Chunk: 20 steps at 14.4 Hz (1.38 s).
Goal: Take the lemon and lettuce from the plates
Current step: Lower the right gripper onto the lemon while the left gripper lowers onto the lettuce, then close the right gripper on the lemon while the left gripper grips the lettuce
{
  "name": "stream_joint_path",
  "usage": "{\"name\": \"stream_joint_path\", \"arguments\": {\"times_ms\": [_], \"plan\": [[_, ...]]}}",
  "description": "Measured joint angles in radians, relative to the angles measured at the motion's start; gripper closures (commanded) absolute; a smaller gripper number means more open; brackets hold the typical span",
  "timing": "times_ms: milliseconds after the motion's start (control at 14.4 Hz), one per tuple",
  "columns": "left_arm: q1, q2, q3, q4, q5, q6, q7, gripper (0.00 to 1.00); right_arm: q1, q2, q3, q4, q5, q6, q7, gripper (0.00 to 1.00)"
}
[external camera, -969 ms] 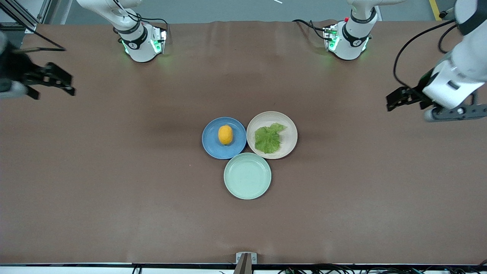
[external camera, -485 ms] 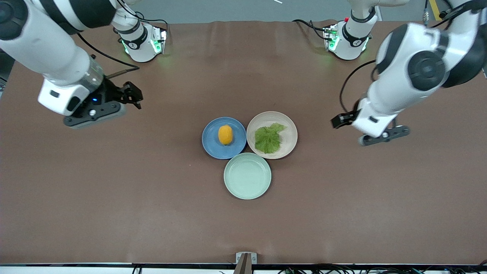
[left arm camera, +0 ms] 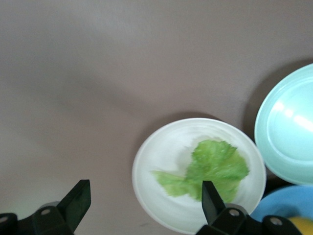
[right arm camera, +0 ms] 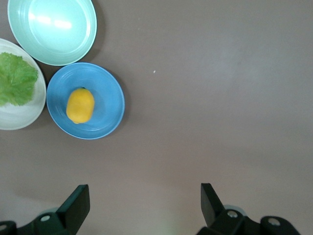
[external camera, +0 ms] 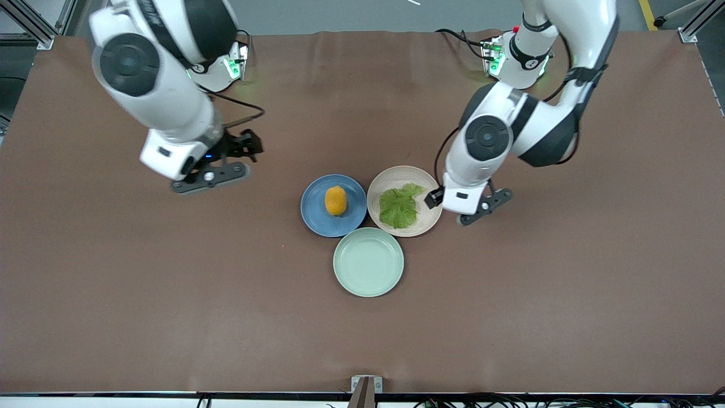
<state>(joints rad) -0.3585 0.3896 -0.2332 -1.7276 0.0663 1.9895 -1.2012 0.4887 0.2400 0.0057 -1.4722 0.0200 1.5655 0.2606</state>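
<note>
The lemon lies on the blue plate. The lettuce lies on the beige plate beside it. My left gripper is open and empty, over the beige plate's rim toward the left arm's end. In the left wrist view, my left gripper spans the rim of the beige plate, with the lettuce by one finger. My right gripper is open and empty over bare table, apart from the blue plate. In the right wrist view, my right gripper is off from the lemon.
An empty pale mint green plate touches both plates, nearer to the front camera. The brown table spreads wide around the three plates. The arm bases stand along the table's edge farthest from the front camera.
Both arms have swung in from the table's ends toward the plates. My left gripper has reached the beige plate's rim. My right gripper has come closer to the blue plate.
</note>
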Motion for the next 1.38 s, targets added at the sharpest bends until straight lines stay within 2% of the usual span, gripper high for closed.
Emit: {"name": "stream_joint_path", "arguments": {"times_ms": [138,346,485,692,969,1385], "plan": [[-0.031,0.043,0.000,-0.001,0.003,0.068,-0.155,0.00,0.085,0.040,0.001,-0.027,0.000,0.074,0.125,0.00],[-0.067,0.104,0.000,-0.002,0.004,0.161,-0.370,0.02,0.173,0.092,0.002,-0.140,0.000,0.297,0.252,0.00],[-0.073,0.135,0.000,-0.002,0.005,0.187,-0.481,0.07,0.199,0.138,0.001,-0.202,0.000,0.417,0.309,0.00],[-0.078,0.172,0.000,-0.003,0.005,0.211,-0.620,0.14,0.212,0.227,0.000,-0.225,0.000,0.546,0.351,0.00],[-0.117,0.214,0.000,-0.004,0.005,0.233,-0.764,0.22,0.213,0.315,-0.002,-0.225,0.000,0.644,0.357,0.00],[-0.121,0.241,0.005,-0.015,0.074,0.233,-0.817,0.29,0.215,0.371,-0.002,-0.225,0.020,0.676,0.361,0.00]]}}
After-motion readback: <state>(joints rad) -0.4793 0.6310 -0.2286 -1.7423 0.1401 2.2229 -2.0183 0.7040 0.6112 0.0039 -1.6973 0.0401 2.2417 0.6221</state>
